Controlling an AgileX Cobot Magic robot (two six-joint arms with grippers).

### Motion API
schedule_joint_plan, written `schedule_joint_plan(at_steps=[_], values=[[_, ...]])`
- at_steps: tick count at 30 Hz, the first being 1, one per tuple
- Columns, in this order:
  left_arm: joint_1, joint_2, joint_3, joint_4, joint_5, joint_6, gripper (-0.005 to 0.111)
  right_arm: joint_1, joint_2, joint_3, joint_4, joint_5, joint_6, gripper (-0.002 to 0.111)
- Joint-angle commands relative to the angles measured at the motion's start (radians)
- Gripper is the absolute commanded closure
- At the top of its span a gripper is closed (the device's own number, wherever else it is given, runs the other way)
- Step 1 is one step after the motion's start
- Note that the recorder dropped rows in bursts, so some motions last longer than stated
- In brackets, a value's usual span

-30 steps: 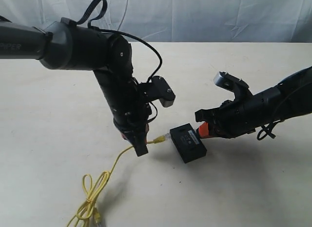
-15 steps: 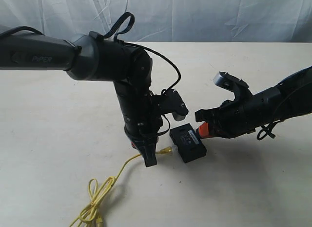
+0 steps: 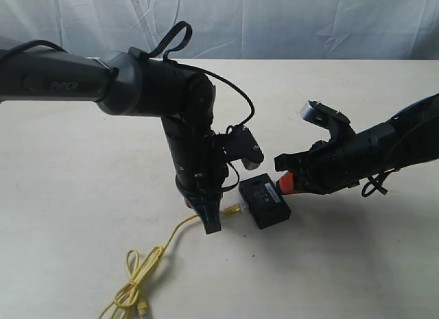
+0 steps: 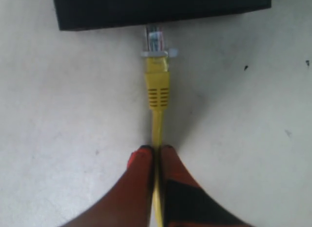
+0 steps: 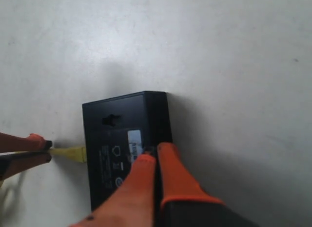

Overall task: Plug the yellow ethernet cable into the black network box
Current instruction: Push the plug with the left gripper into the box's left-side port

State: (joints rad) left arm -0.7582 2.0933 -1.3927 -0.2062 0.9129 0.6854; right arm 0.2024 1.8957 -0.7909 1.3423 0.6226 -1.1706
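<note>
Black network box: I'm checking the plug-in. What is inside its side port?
The clear plug of the yellow ethernet cable meets the black network box; the port and insertion depth are hidden.

1. I counted one yellow ethernet cable (image 4: 157,88), a single length.
2. It carried two plugs: the near plug (image 4: 155,39) by the box and the far plug (image 3: 142,307) on the loose end.
3. I saw one black network box (image 3: 264,200), bearing one white label (image 5: 134,139).
4. I had two arms, the left arm (image 3: 137,86) and the right arm (image 3: 405,137).
5. There were two pincers, the left pincer (image 4: 156,150) and the right pincer (image 5: 155,151).
6. One counter (image 3: 357,264) carried it all.
</note>
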Motion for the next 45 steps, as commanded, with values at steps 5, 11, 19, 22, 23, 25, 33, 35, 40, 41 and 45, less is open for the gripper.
schedule_joint_plan(at_steps=[5, 11, 19, 22, 23, 25, 33, 35, 40, 41, 45], values=[[-0.003, 0.0, -0.006, -0.002, -0.019, -0.009, 0.107, -0.002, 0.004, -0.002, -0.014, -0.001, -0.01, 0.109], [-0.003, -0.007, -0.006, 0.005, 0.004, -0.009, 0.107, -0.002, 0.004, -0.002, -0.014, -0.009, -0.01, 0.109], [-0.003, -0.016, -0.006, 0.022, 0.029, -0.003, 0.107, -0.002, 0.004, -0.002, -0.014, -0.011, -0.01, 0.109], [-0.003, -0.02, -0.006, 0.022, 0.027, -0.003, 0.107, -0.002, 0.004, -0.002, -0.014, -0.011, -0.01, 0.109], [-0.003, -0.022, -0.006, 0.022, 0.027, -0.003, 0.107, -0.002, 0.004, -0.002, -0.014, -0.011, -0.01, 0.109], [-0.003, -0.022, -0.006, 0.022, 0.025, -0.003, 0.107, -0.002, 0.004, -0.002, -0.014, -0.011, -0.01, 0.109], [-0.003, -0.022, -0.018, 0.022, 0.007, 0.0, 0.107, -0.002, 0.004, -0.002, -0.014, -0.016, -0.01, 0.109], [-0.003, -0.022, -0.017, 0.02, 0.002, 0.002, 0.107, -0.002, 0.004, -0.002, -0.014, -0.016, -0.01, 0.109], [-0.003, -0.022, -0.017, 0.016, 0.002, 0.006, 0.107, -0.002, 0.004, -0.002, -0.014, -0.016, -0.01, 0.109], [-0.003, -0.022, -0.017, 0.016, 0.0, 0.006, 0.107, -0.002, 0.004, -0.002, -0.014, -0.016, -0.01, 0.109], [-0.003, -0.022, -0.017, -0.035, 0.007, 0.072, 0.107, -0.002, 0.004, -0.002, -0.014, -0.008, -0.01, 0.109]])
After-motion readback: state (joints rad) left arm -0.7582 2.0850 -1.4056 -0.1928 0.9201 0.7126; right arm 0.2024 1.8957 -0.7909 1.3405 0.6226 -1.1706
